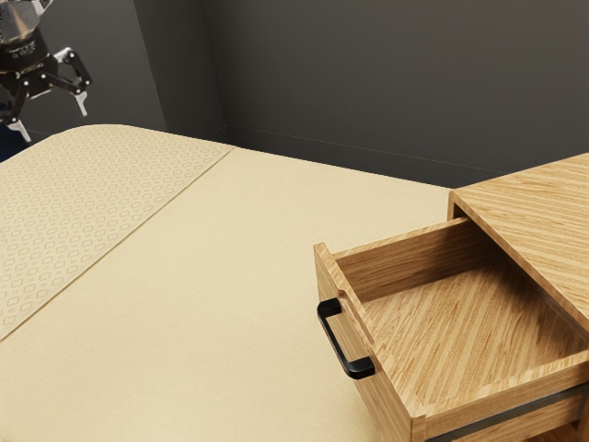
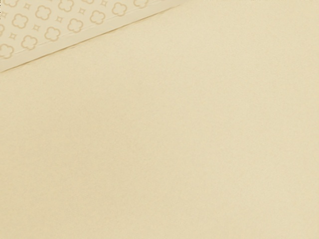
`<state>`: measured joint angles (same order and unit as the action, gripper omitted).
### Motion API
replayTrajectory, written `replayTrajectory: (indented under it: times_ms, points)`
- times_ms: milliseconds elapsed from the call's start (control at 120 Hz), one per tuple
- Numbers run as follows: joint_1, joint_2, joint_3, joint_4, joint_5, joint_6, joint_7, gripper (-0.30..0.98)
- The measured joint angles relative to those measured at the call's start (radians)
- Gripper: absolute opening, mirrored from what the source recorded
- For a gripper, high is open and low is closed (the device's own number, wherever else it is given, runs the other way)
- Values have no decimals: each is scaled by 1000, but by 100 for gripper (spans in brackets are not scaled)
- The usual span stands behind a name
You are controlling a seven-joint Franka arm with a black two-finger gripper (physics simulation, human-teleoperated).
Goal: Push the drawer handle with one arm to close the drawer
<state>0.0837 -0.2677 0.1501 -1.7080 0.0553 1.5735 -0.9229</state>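
Markings: small pale lettering on your gripper's (image 1: 53, 121) upper housing, too small to read. Task item, qty 1: drawer handle (image 1: 337, 341), blk, bar type w/ squared, bent ends, fixed to the outer face of the drawer front (image 1: 385, 401). Drawer (image 1: 451, 322): light wood, diag. grain on its floor, standing well out of the matching wood cabinet (image 1: 543, 207) at the exterior view's right. Gripper cond.: fingers spread, tips apart, raised at the exterior view's upper left, well apart from the handle. Tabletop (image 1: 230, 295): plain cream; far edge runs from the rounded corner of the patterned panel (image 1: 83, 212) to the cabinet. Wide open stretch of tabletop btwn. that panel and the drawer front. Your wrist view: mostly plain cream top, w/ the panel's straight edge and its quatrefoil & small diamond motifs. Backdrop: dk. gray wall (image 1: 350, 92).
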Motion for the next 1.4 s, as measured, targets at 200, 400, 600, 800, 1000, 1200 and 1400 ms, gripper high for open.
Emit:
replayTrajectory:
  times_ms: [200, 400, 600, 800, 1000, 1200, 1400]
  points:
    - [-78, -149, 11, -221, 3, 29, -50, 69]
    - [-348, -341, 48, -509, -3, 41, -55, 42]
    - [-476, -337, -26, -691, 0, 174, 163, 6]
    - [-558, -254, -43, -734, 19, 351, 429, -5]
    - [-620, -184, -49, -732, 38, 513, 696, -8]
    - [-713, -47, -49, -705, 33, 709, 936, -9]
    - [-772, -134, -98, -742, 39, 815, 1068, -10]
